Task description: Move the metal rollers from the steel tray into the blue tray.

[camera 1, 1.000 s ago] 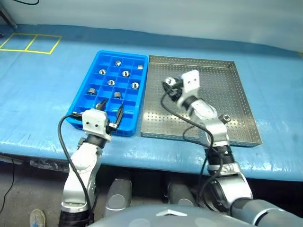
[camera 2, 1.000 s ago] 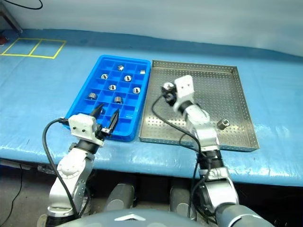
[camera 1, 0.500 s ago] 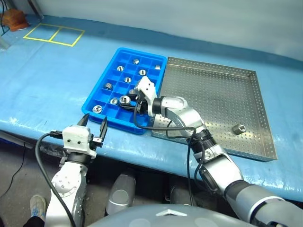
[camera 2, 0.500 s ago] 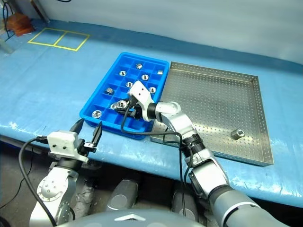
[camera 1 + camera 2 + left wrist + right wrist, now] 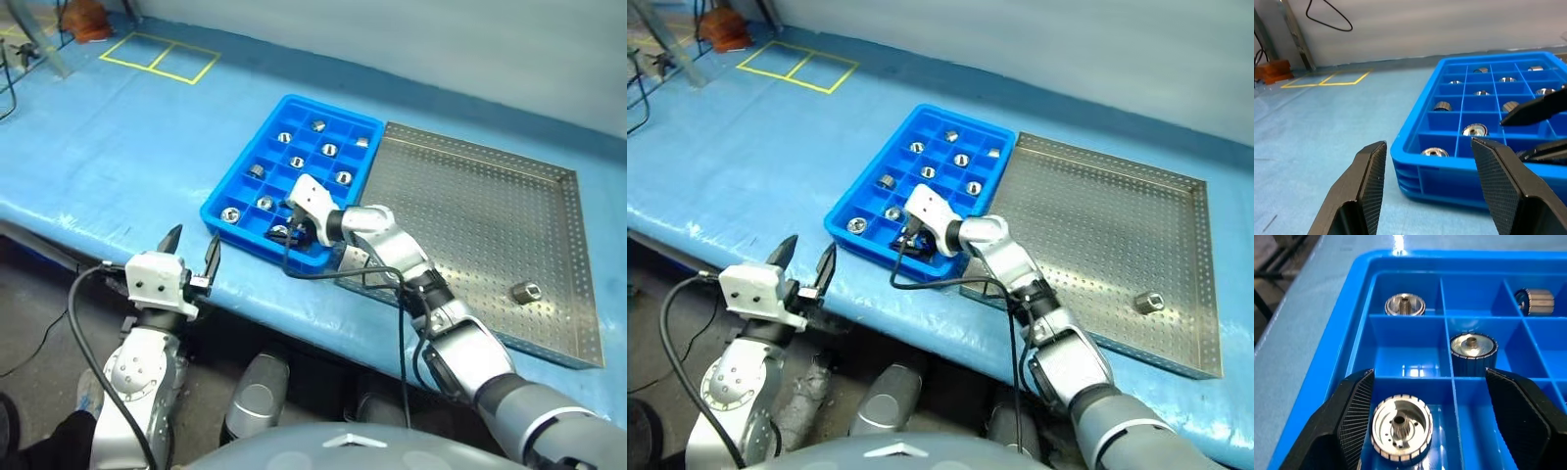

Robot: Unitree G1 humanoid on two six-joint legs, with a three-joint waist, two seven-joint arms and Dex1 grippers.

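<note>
Straddling a roller (image 5: 1400, 427) by the blue tray's (image 5: 217, 202) near rim, the right gripper (image 5: 1422, 431) gapes wide, left gripper (image 5: 1430, 181) open.

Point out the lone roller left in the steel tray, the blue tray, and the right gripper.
lone roller (image 5: 526, 292), left eye view, its top.
blue tray (image 5: 217, 211), left eye view, near-left rim.
right gripper (image 5: 1425, 431), right wrist view, midway between fingertips.

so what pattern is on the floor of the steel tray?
A regular grid of small punched holes across the square silver steel tray, clearest in the left eye view.
</note>
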